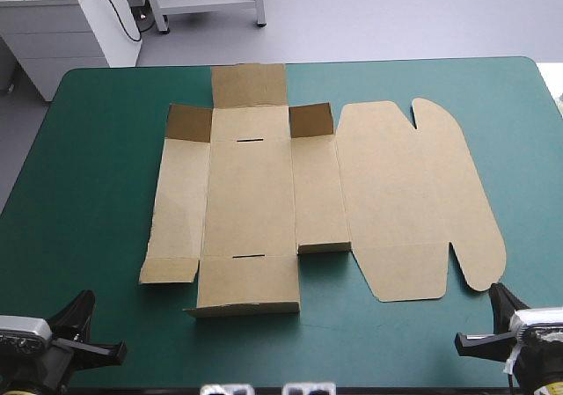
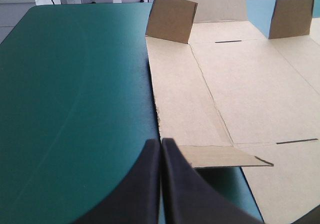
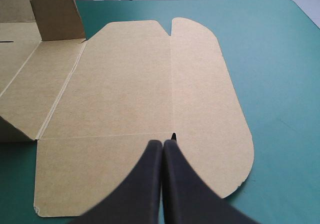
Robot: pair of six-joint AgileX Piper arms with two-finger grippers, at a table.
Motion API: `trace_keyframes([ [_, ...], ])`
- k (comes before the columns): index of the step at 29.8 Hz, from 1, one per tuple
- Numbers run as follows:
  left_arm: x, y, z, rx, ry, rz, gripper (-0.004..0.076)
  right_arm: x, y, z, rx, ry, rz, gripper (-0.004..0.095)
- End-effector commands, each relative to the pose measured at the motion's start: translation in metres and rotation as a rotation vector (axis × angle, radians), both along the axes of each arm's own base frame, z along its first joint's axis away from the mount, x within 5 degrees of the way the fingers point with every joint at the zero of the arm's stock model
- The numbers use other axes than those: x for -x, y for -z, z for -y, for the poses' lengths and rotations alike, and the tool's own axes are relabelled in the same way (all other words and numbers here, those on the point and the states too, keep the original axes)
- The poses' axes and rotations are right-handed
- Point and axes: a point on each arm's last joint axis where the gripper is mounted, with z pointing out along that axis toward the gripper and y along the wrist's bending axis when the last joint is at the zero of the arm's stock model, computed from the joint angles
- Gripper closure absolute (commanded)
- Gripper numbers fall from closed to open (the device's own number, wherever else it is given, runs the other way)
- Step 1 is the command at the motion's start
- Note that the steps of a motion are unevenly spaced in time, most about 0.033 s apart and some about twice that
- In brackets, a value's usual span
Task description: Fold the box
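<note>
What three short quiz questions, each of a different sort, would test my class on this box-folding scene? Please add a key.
1. True or false: the box already forms a tray with all its walls raised.
2. Choose one: the left gripper is A) open, B) shut with nothing between its fingers, C) shut on the box.
3. Fill in: the box's rounded lid panel lies on the side of the ___ gripper.

Key: 1 false; 2 B; 3 right, the right gripper.
</note>
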Motion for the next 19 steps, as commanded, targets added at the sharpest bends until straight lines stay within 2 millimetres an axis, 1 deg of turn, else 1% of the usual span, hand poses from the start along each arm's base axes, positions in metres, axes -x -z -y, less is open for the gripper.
trace_keyframes([
  [1, 0.002, -0.013, 0.0, 0.018, 0.0, 0.103, 0.0732, 0.005, -0.014, 0.0, -0.001, 0.011, 0.12, 0.0928],
  [11, 0.002, -0.013, 0.0, 0.018, 0.0, 0.103, 0.0732, 0.005, -0.014, 0.0, -0.001, 0.011, 0.12, 0.0928],
  [15, 0.001, -0.014, 0.0, 0.044, -0.006, 0.103, 0.0732, 0.005, -0.014, 0.0, -0.001, 0.011, 0.12, 0.0928],
  [19, -0.004, -0.026, 0.0, 0.051, -0.009, 0.158, 0.0732, 0.005, -0.014, 0.0, -0.001, 0.011, 0.12, 0.0928],
])
